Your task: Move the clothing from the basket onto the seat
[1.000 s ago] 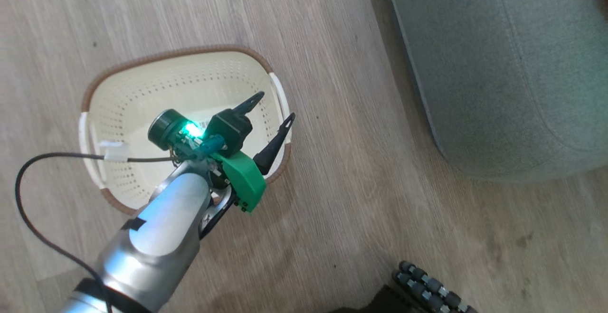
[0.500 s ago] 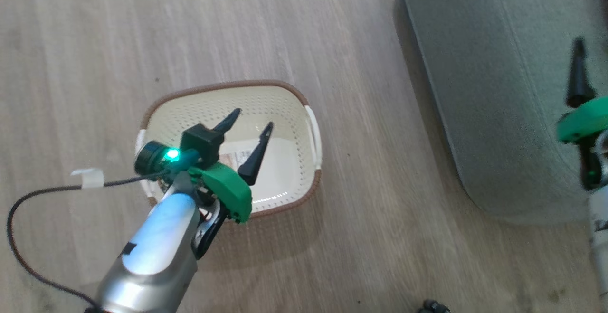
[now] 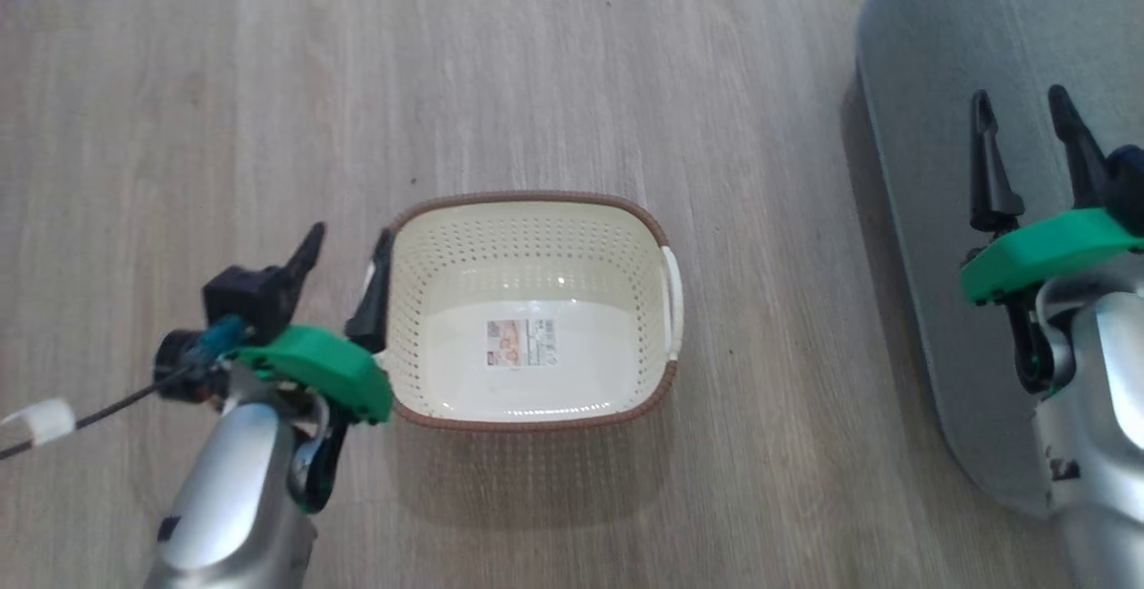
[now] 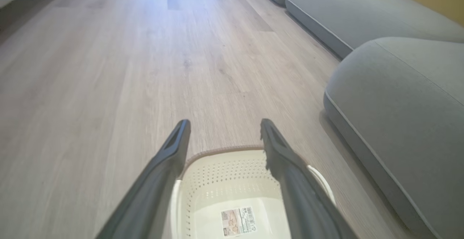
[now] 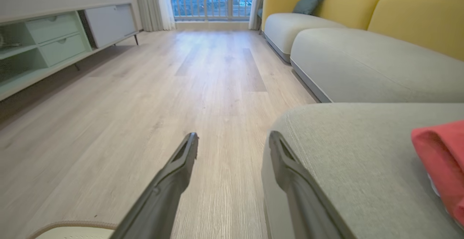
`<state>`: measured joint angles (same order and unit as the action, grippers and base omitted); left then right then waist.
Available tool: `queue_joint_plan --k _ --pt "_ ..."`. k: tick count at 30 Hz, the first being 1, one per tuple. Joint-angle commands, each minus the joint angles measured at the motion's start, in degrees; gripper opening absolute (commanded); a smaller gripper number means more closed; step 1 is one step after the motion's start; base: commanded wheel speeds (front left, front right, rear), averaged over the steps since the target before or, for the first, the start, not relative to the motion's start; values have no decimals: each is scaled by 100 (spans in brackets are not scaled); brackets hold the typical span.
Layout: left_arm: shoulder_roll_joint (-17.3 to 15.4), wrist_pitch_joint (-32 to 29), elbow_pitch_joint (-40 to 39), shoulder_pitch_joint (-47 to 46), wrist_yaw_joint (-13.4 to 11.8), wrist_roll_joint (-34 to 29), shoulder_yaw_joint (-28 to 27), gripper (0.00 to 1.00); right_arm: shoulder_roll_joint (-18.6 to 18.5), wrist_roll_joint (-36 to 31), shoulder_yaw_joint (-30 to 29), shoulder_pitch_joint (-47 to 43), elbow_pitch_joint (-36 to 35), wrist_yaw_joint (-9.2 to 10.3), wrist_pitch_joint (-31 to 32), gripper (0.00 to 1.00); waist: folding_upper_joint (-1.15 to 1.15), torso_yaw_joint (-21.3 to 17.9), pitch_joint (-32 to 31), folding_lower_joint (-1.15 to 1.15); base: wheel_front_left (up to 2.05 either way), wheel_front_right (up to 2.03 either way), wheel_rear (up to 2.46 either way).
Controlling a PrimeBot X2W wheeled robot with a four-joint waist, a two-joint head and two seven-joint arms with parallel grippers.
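1. Head view: your left gripper hangs just beside the basket, jaws spread wide and holding nothing. Your right gripper, equally wide and empty, hovers over the seat. The basket's floor lies bare down to its label sticker.
2. Left wrist view: your fingers frame the basket's far rim, with nothing between them.
3. Right wrist view: the clothing rests on the seat, to the right of your open fingers. It looks soft, light and limp. If you shift it, pinch a bunched fold, not a flat layer, and expect it to drape.
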<state>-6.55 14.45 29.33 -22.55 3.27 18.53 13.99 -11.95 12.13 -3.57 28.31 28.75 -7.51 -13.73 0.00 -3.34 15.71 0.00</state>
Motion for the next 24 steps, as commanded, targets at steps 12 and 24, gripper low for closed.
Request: queue_joint_plan --k 12,24 --pt "159 54 -729 642 85 -591 -1466 100 216 -21 398 -628 -464 2 -125 100 0 398 -634 0 0 0 0" --pt "324 54 -1016 1093 194 -1022 -1905 100 430 -50 508 -1127 -564 2 -126 100 0 428 -1035 0 0 0 0"
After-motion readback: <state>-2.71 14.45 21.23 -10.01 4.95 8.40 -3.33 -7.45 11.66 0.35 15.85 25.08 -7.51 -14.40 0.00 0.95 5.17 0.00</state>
